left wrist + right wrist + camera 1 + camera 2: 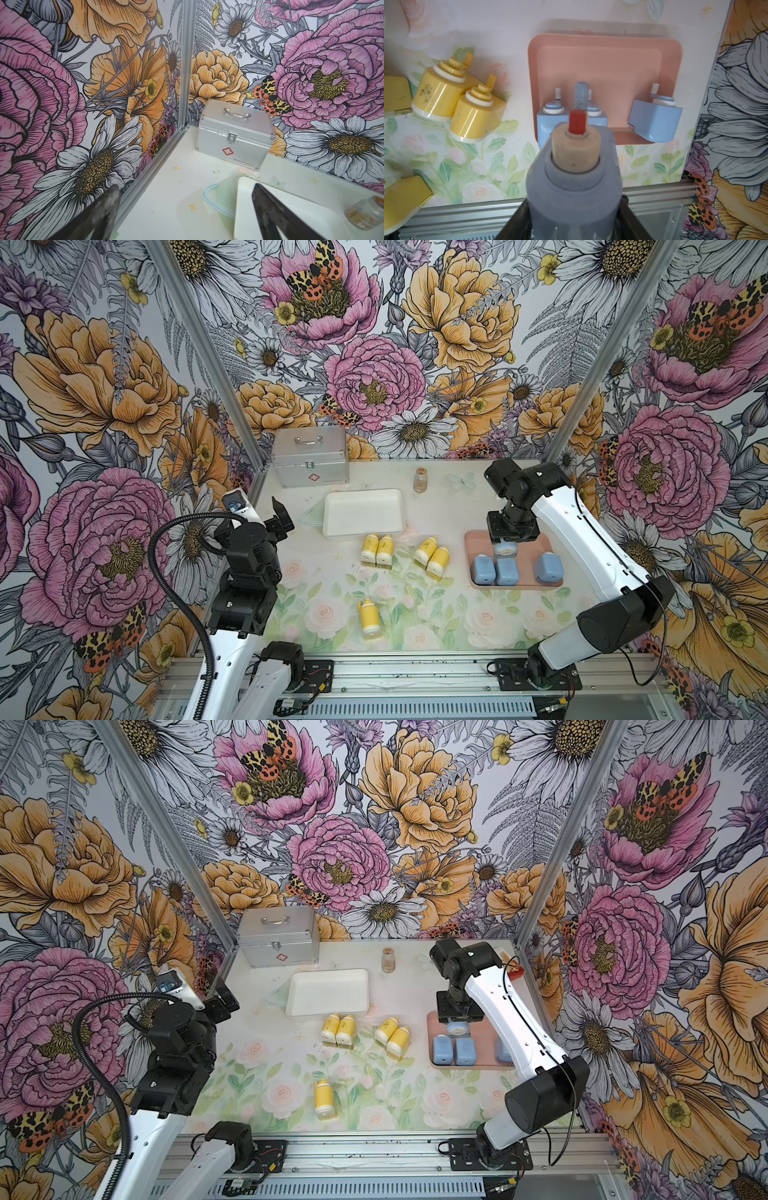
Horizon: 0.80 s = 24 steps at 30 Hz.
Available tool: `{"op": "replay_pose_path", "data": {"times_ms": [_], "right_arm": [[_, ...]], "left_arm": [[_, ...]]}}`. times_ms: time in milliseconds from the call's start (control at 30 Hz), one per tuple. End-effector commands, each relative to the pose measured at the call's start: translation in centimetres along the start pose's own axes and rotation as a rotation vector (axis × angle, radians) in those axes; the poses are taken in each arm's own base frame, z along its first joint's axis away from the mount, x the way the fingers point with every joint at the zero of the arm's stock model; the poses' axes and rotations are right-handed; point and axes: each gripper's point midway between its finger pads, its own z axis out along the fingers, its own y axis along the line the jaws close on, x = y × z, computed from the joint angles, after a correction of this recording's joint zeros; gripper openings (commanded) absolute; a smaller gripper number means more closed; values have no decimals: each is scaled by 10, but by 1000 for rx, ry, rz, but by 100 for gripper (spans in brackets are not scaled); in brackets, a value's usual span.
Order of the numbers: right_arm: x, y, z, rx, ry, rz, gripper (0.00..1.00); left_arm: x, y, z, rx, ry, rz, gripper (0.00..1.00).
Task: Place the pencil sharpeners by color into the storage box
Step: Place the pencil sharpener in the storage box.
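My right gripper (506, 545) (572, 222) is shut on a light blue pencil sharpener (505, 549) (575, 176), held neck-down just above the shallow pink storage box (536, 542) (600, 68). Three blue sharpeners lie in that box: two side by side (483, 570) (506, 571), and one (548, 568) (656, 118) tilted against its rim. Yellow sharpeners lie on the mat in two pairs (376, 549) (432, 556), with a single one (369, 618) nearer the front. My left gripper (282, 516) (185, 190) is open and empty, raised at the table's left.
A white tray (363, 512) (245, 207) sits at the middle back, partly over a green ringed shape printed on the mat. A closed silver case (311, 456) stands in the back left corner. A small brownish vial (420, 480) stands at the back. Flowered walls enclose three sides.
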Motion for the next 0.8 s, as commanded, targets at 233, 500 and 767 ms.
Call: {"op": "replay_pose_path", "data": {"times_ms": [233, 500, 767], "right_arm": [[1, -57, 13, 96, 7, 52, 36], [-3, -72, 36, 52, 47, 101, 36], [-2, -74, 81, 12, 135, 141, 36]], "left_arm": [[4, -10, 0, 47, 5, 25, 99], [5, -14, 0, 65, 11, 30, 99], [4, -16, -1, 74, 9, 31, 99]]}}
